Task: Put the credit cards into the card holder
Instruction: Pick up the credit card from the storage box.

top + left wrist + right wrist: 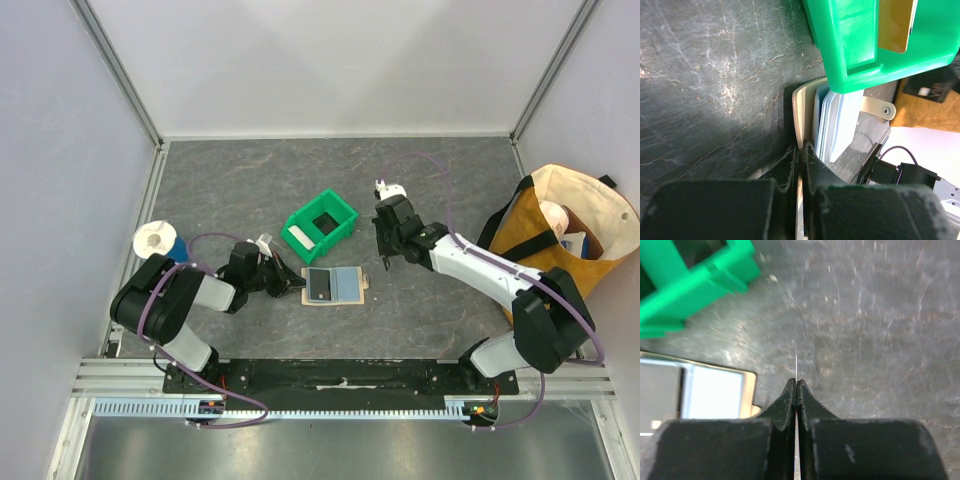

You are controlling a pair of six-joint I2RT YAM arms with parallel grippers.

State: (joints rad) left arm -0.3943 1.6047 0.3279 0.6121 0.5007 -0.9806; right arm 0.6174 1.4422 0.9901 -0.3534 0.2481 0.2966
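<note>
One card already sits in the open card holder (336,302) on the bench (250,180): a dark card (320,285). One more, a whitish card (300,237), lies in the green bin (340,215) just past the holder. The left jaws are shut tight on the holder's left edge. The right jaws hang over the bench, just to the right of the holder. They are pressed together on a thin card (796,357), which shows only edge-on as a fine line. So the step now looks like bringing this card over to the holder. Next, the right arm would need to tip the card flat, line it up with a pocket and slide it in, while the left jaws hold the holder steady.
</note>
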